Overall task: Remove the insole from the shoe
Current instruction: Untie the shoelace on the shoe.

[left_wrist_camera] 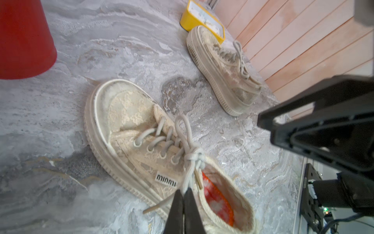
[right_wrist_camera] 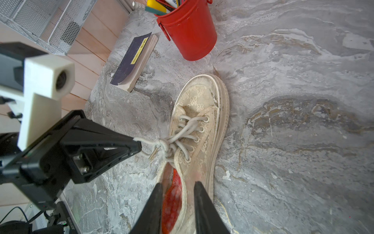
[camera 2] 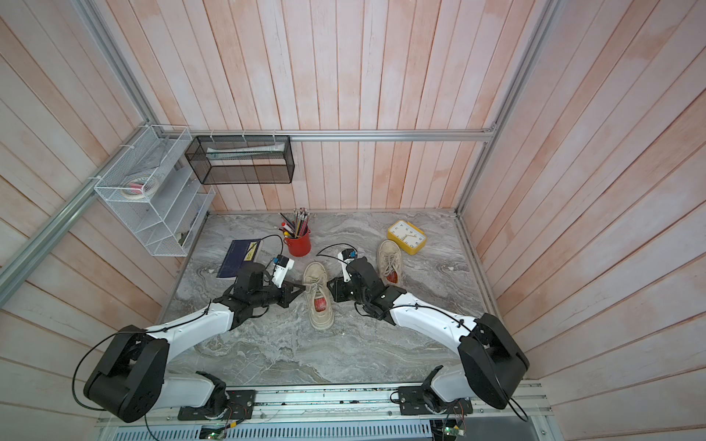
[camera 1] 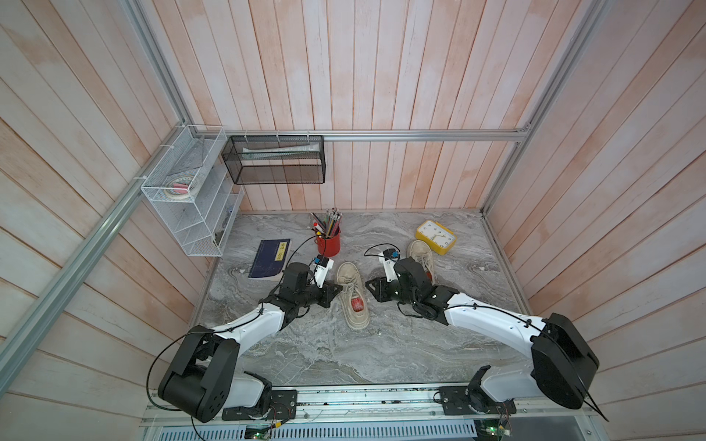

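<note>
Insole (right_wrist_camera: pixel 172 194), red-patterned, lies inside the beige lace sneaker (right_wrist_camera: pixel 199 113), lower middle of the right wrist frame. Right gripper (right_wrist_camera: pixel 178 184) hovers just to the right of the shoe, jaws apart. Farther up, Left gripper (left_wrist_camera: pixel 184 191) is pinched tight on a shoelace (right_wrist_camera: pixel 147 141). Extraction seems not yet begun; next, the right jaws probably must close on the lace beside the left gripper.

The shoe (camera 1: pixel 351 296) is set at the middle of the tabletop (camera 1: pixel 344 355), toe toward the back wall (camera 1: pixel 382 76), with the insole (camera 1: pixel 358 305) lying inside it. It is flanked by the left hand (camera 1: pixel 339 289), in which its lace (right_wrist_camera: pixel 147 141) is pinched, and the right hand (camera 1: pixel 368 285), whose fingers (right_wrist_camera: pixel 153 206) are held just to its right. A second shoe (camera 1: pixel 420 257) is placed farther back on the right, just before the clock (camera 1: pixel 436 236). Behind the shoe a pencil cup (camera 1: pixel 328 242) is stood, a book (camera 1: pixel 269 259) to its left.
</note>
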Action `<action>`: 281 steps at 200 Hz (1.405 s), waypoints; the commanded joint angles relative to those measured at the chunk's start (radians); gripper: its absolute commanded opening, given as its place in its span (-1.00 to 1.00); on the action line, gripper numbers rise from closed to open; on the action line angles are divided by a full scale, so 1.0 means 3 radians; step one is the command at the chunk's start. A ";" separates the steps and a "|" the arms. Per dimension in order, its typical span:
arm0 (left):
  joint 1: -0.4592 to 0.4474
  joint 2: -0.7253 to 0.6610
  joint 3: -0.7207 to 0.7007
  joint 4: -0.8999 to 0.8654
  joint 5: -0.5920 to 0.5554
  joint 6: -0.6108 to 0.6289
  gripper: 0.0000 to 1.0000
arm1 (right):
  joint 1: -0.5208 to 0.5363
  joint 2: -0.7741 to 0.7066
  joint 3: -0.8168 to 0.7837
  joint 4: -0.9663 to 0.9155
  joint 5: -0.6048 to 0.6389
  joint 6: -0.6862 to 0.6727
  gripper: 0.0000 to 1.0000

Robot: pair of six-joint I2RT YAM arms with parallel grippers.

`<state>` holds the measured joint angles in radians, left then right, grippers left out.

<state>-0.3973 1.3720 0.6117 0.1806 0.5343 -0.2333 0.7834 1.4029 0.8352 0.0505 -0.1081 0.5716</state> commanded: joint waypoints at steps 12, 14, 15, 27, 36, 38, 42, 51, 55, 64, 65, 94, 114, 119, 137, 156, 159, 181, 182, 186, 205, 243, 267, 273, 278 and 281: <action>0.0028 0.0090 0.0121 0.0174 -0.0001 -0.0112 -1.00 | 0.0028 -0.0023 0.0044 -0.0052 -0.0027 -0.0102 -0.44; 0.0030 0.0098 0.0123 0.0175 -0.0001 -0.0112 -1.00 | 0.0027 -0.0023 0.0044 -0.0052 -0.0025 -0.0105 -0.43; 0.0030 0.0099 0.0124 0.0175 0.0001 -0.0112 -1.00 | 0.0027 -0.0023 0.0041 -0.0049 -0.0027 -0.0105 -0.43; 0.0031 0.0125 0.0144 0.0179 -0.0011 -0.0126 -1.00 | 0.0030 -0.0018 0.0046 -0.0046 -0.0028 -0.0106 -0.44; 0.0032 0.0141 0.0162 0.0178 -0.0022 -0.0127 -1.00 | 0.0027 -0.0013 0.0053 -0.0048 -0.0029 -0.0106 -0.44; 0.0031 0.0145 0.0164 0.0177 -0.0026 -0.0124 -1.00 | 0.0030 -0.0013 0.0054 -0.0046 -0.0028 -0.0106 -0.44; 0.0031 0.0148 0.0169 0.0177 -0.0032 -0.0125 -1.00 | 0.0028 -0.0008 0.0057 -0.0045 -0.0027 -0.0106 -0.44; 0.0036 0.0162 0.0185 0.0173 -0.0058 -0.0123 -1.00 | 0.0027 -0.0002 0.0064 -0.0041 -0.0028 -0.0102 -0.44; 0.0036 0.0167 0.0186 0.0168 -0.0066 -0.0123 -1.00 | 0.0029 0.0007 0.0069 -0.0041 -0.0028 -0.0096 -0.44; 0.0037 0.0174 0.0201 0.0158 -0.0105 -0.0127 -1.00 | 0.0031 0.0017 0.0077 -0.0038 -0.0041 -0.0095 -0.45; 0.0037 0.0175 0.0203 0.0154 -0.0110 -0.0125 -1.00 | 0.0029 0.0020 0.0078 -0.0037 -0.0042 -0.0093 -0.44; 0.0042 0.0180 0.0231 0.0139 -0.0138 -0.0158 -1.00 | 0.0078 0.0071 0.0135 -0.0054 -0.0050 -0.0116 -0.45; 0.0045 0.0196 0.0243 0.0152 -0.0069 -0.0162 -1.00 | 0.0151 0.0161 0.0256 -0.0131 -0.0054 -0.0162 -0.50; 0.0041 0.0195 0.0245 0.0150 -0.0055 -0.0160 -1.00 | 0.0164 0.0189 0.0292 -0.0153 -0.0070 -0.0151 -0.51; 0.0046 0.0202 0.0231 0.0141 0.0002 -0.0143 -1.00 | 0.0213 0.0329 0.0425 -0.0231 -0.0085 -0.0075 -0.51; 0.0046 0.0196 0.0226 0.0089 0.0030 -0.0126 -1.00 | 0.0260 0.0444 0.0539 -0.0306 0.0029 0.0047 -0.52; 0.0046 0.0193 0.0226 0.0083 0.0029 -0.0123 -1.00 | 0.0265 0.0460 0.0559 -0.0319 0.0046 0.0068 -0.52; 0.0046 0.0172 0.0202 0.0077 0.0050 -0.0129 -1.00 | 0.0290 0.0591 0.0700 -0.0429 0.0093 0.0175 -0.54; 0.0046 0.0172 0.0201 0.0077 0.0052 -0.0128 -1.00 | 0.0294 0.0599 0.0704 -0.0434 0.0091 0.0178 -0.54; 0.0049 0.0174 0.0205 0.0070 0.0061 -0.0134 -1.00 | 0.0301 0.0622 0.0733 -0.0447 0.0085 0.0186 -0.54; 0.0047 0.0171 0.0198 0.0049 0.0091 -0.0139 -1.00 | 0.0331 0.0742 0.0851 -0.0527 0.0043 0.0206 -0.54; 0.0046 0.0161 0.0156 0.0072 0.0131 -0.0177 -1.00 | 0.0390 0.0945 0.1054 -0.0712 0.0083 0.0261 -0.54; 0.0046 0.0161 0.0141 0.0083 0.0137 -0.0185 -1.00 | 0.0390 0.1037 0.1143 -0.0833 0.0177 0.0313 -0.55; 0.0047 0.0159 0.0135 0.0085 0.0140 -0.0186 -1.00 | 0.0390 0.1058 0.1163 -0.0867 0.0204 0.0323 -0.56; 0.0047 0.0161 0.0134 0.0084 0.0144 -0.0185 -1.00 | 0.0391 0.1073 0.1179 -0.0895 0.0228 0.0328 -0.56; 0.0046 0.0158 0.0134 0.0083 0.0147 -0.0188 -1.00 | 0.0390 0.1083 0.1191 -0.0911 0.0243 0.0333 -0.56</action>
<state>-0.3908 1.4204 0.6563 0.1989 0.5549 -0.2821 0.8982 1.7016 1.1522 -0.1459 -0.0856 0.6476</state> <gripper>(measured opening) 0.046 0.223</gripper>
